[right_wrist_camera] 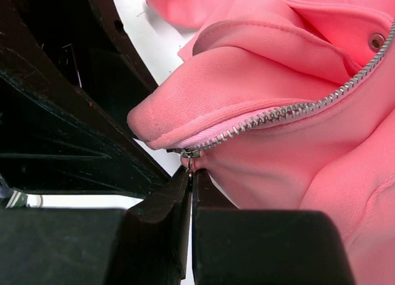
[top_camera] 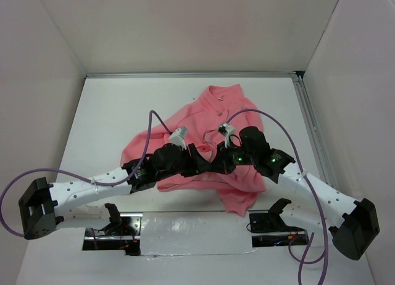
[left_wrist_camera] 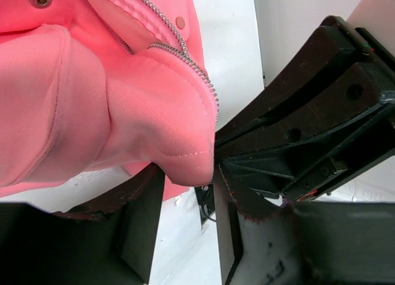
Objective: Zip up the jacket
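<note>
The salmon-pink jacket [top_camera: 210,118] lies crumpled mid-table, collar toward the back. Both grippers meet at its near part. My left gripper [top_camera: 199,161] has a bottom corner of the jacket [left_wrist_camera: 179,155] between its open fingertips; the fingers [left_wrist_camera: 139,217] stand apart with the fabric lump filling the gap at their tips. My right gripper [right_wrist_camera: 191,174] is shut on the small metal zipper pull [right_wrist_camera: 191,165], which hangs from the slider [right_wrist_camera: 189,153] at the low end of the silver zipper teeth [right_wrist_camera: 278,112]. The teeth beyond the slider lie open in the left wrist view [left_wrist_camera: 185,57].
White walls enclose the table on three sides. A metal rail [top_camera: 308,112] runs along the right edge. Purple cables [top_camera: 290,137] loop over both arms. Two cut-outs with mounts [top_camera: 111,229] sit at the near edge. The other gripper's black body fills part of each wrist view [left_wrist_camera: 308,131].
</note>
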